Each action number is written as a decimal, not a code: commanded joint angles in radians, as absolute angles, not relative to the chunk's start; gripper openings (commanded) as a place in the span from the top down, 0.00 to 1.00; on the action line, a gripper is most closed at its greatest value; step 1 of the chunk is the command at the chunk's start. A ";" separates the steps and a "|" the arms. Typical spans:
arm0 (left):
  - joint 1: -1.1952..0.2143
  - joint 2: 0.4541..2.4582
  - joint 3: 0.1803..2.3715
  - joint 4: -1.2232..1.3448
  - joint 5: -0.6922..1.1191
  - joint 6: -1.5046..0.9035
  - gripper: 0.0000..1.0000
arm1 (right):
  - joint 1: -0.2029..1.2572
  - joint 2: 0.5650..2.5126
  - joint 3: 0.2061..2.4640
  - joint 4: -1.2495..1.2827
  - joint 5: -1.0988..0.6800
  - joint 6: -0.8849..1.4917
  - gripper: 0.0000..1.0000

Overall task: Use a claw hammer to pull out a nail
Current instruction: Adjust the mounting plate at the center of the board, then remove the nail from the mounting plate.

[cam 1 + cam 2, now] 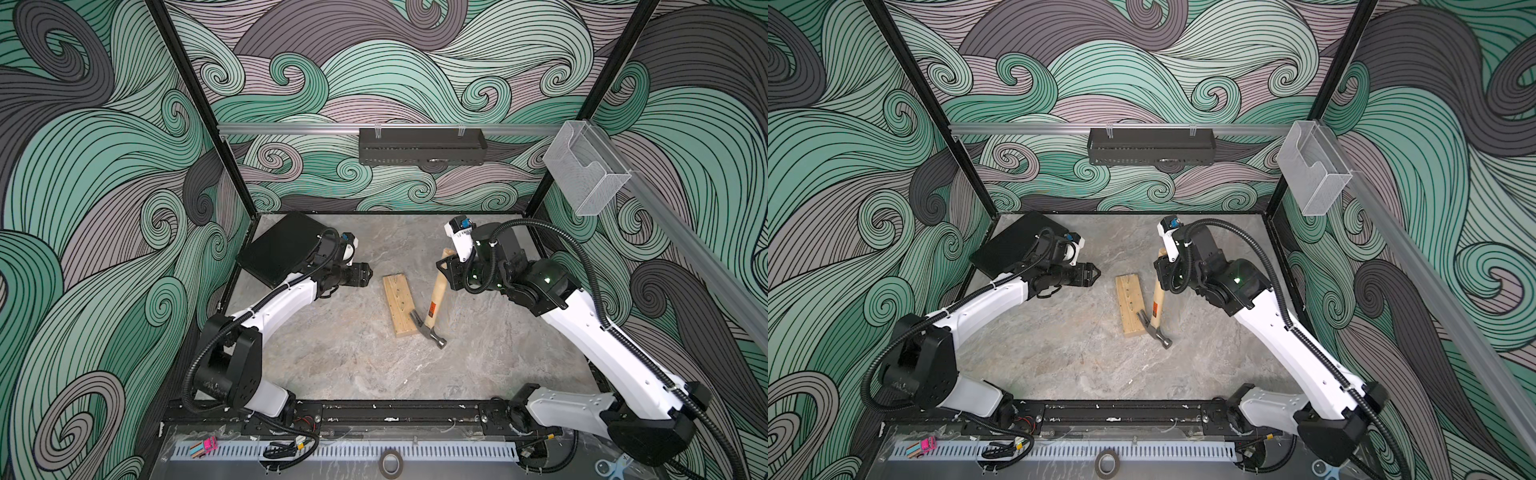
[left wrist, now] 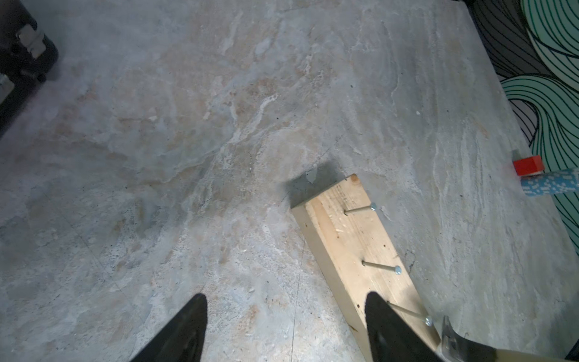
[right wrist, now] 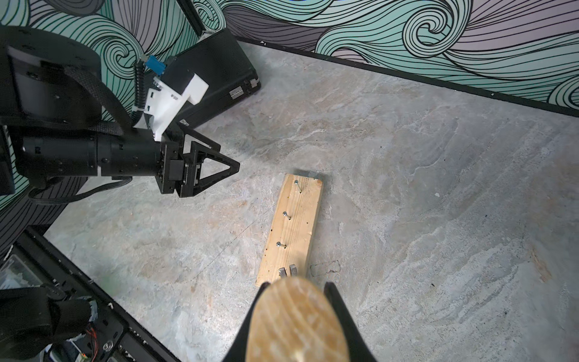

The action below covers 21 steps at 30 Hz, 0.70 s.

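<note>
Handling: the claw hammer (image 1: pixel 433 299) looks rigid and head-heavy. I'd expect the steel head to swing and the smooth wooden handle to twist in a loose grip.
Hold: the handle's far end gives the most leverage but the least control.
Right gripper (image 3: pixel 296 285): clamped on the handle's butt end.
Hammer: its claw hangs over the plank (image 3: pixel 294 225) at the end nearer the arm bases, just short of the nearest nail (image 3: pixel 281 245) and not hooked on it.
Left gripper (image 2: pixel 285 297): jaws spread, empty, beside the plank.
</note>
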<state>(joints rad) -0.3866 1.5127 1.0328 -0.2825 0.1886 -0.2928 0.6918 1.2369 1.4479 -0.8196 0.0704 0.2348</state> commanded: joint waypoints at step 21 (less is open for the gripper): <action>-0.367 1.516 0.999 -0.255 0.214 -0.308 0.17 | 0.786 1.374 1.643 -0.752 0.289 0.397 0.95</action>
